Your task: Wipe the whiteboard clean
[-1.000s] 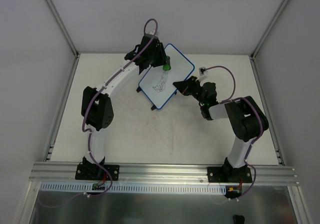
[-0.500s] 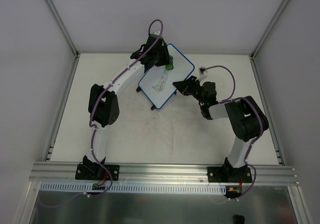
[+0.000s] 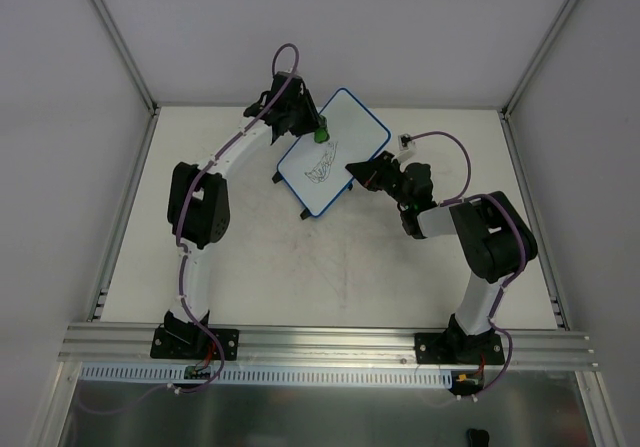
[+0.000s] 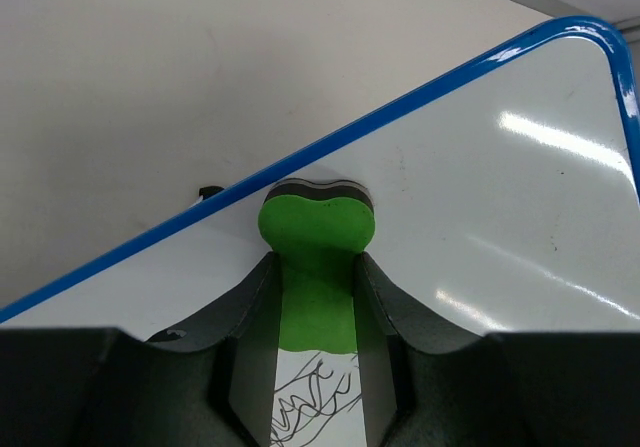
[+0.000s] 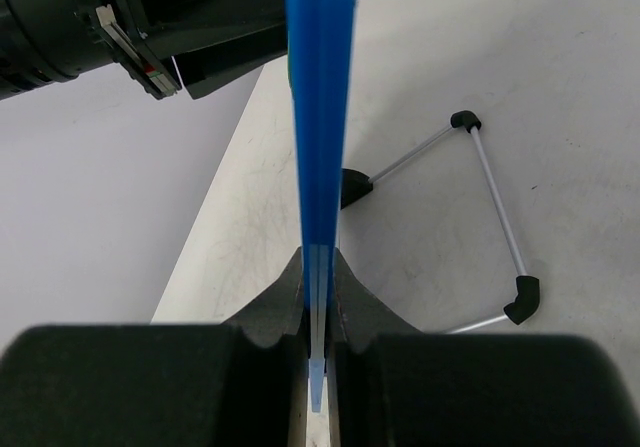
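Note:
The whiteboard (image 3: 335, 152), white with a blue frame, sits tilted at the table's back middle. A black scribble (image 3: 320, 170) remains on its lower half. My left gripper (image 3: 318, 133) is shut on the green eraser (image 4: 317, 267), pressed on the board near its upper left edge; the scribble (image 4: 312, 402) shows between its fingers just behind the eraser. My right gripper (image 3: 355, 170) is shut on the board's right blue edge (image 5: 320, 117), seen edge-on in the right wrist view.
The board's wire stand with black feet (image 5: 495, 227) rests on the table under it. Grey walls and metal rails (image 3: 130, 197) bound the table.
My left gripper with the eraser slid from the board's middle top toward the upper left edge. The upper part of the scribble is gone. The right arm has not moved.

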`<state>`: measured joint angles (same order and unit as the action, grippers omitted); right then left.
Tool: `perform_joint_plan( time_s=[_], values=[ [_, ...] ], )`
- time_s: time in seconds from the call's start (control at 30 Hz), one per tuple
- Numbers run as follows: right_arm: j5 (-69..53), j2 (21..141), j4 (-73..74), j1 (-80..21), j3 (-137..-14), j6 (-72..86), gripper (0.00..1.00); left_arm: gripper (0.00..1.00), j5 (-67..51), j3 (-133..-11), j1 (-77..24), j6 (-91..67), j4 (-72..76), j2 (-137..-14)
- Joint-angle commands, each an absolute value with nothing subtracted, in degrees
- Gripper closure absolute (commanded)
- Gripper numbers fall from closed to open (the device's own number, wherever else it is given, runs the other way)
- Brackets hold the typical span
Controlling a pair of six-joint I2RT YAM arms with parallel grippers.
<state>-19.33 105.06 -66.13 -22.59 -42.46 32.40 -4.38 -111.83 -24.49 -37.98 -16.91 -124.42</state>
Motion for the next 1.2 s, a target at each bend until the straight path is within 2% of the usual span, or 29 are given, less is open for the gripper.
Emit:
perform_joint_plan(
  time_s=[0.0,0.2,0.6,0.83,1.17],
  values=[
    [-25.22,103.54,-67.59,-24.43,-43.95,27.95,1.00,1.00,-5.27,-111.09,-25.05,-38.41,-19.34,-124.89],
    [-25.31,103.62,-67.68,-24.43,-44.03,27.77,1.00,1.00,-4.83,-113.99,-29.61,-35.16,-19.25,-124.63],
    [-25.84,103.98,-67.94,-24.43,-44.47,27.69,1.00,1.00,-4.92,-108.29,-34.72,-27.69,-18.37,-121.29],
    [-25.93,103.98,-67.94,-24.43,-44.65,27.42,1.00,1.00,-4.14,-97.84,-34.37,-25.84,-15.91,-117.16],
    [-25.84,103.71,-67.94,-24.43,-44.30,27.16,1.00,1.00,-8.08,-87.45,-26.99,-28.65,-10.90,-114.87]
  ],
)
